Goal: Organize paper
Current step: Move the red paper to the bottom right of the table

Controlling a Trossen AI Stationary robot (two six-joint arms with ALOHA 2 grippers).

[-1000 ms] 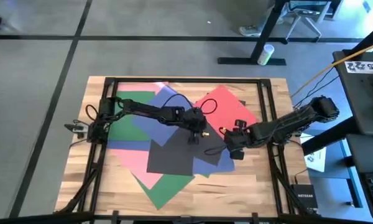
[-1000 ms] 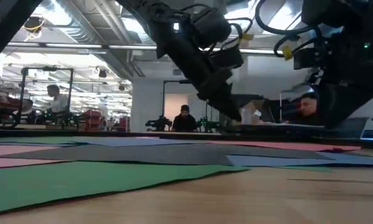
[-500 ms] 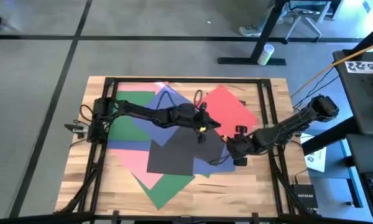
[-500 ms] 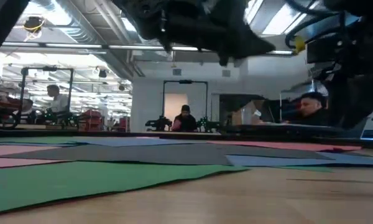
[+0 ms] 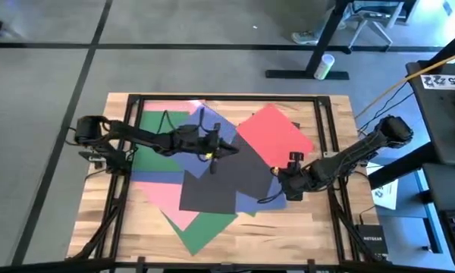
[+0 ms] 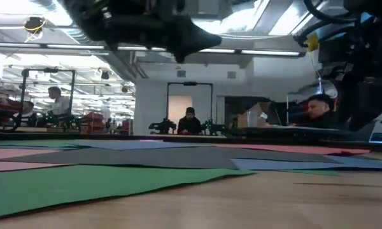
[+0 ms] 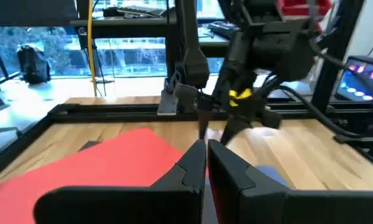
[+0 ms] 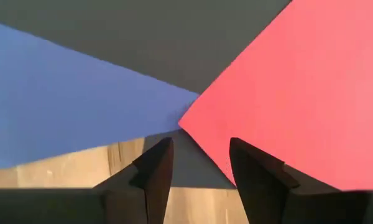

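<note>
Overlapping paper sheets lie flat on the wooden table: a red sheet [image 5: 277, 130] at the far right, a black one [image 5: 226, 176] in the middle, blue [image 5: 201, 125], green [image 5: 155, 142] and pink [image 5: 161, 189] around it. My left gripper [image 5: 214, 152] hangs shut above the black and blue sheets, well clear of them in the low view [image 6: 178, 51]. My right gripper [image 8: 199, 158] points down, open, over the red sheet's near corner [image 8: 183, 121], where the red, blue [image 8: 68, 93] and black sheets meet.
A black metal frame [image 5: 324, 136] runs around the table, with its rails over the sheets' outer edges. A white printed sheet [image 5: 387, 193] and a dark box [image 5: 371, 243] lie off the table's right side. Bare wood [image 5: 303, 227] shows at the near right.
My left gripper has risen from close to the sheets and drawn back toward the table's left edge, staying shut. My right gripper has shifted a little toward the near edge. The sheets lie as before.
</note>
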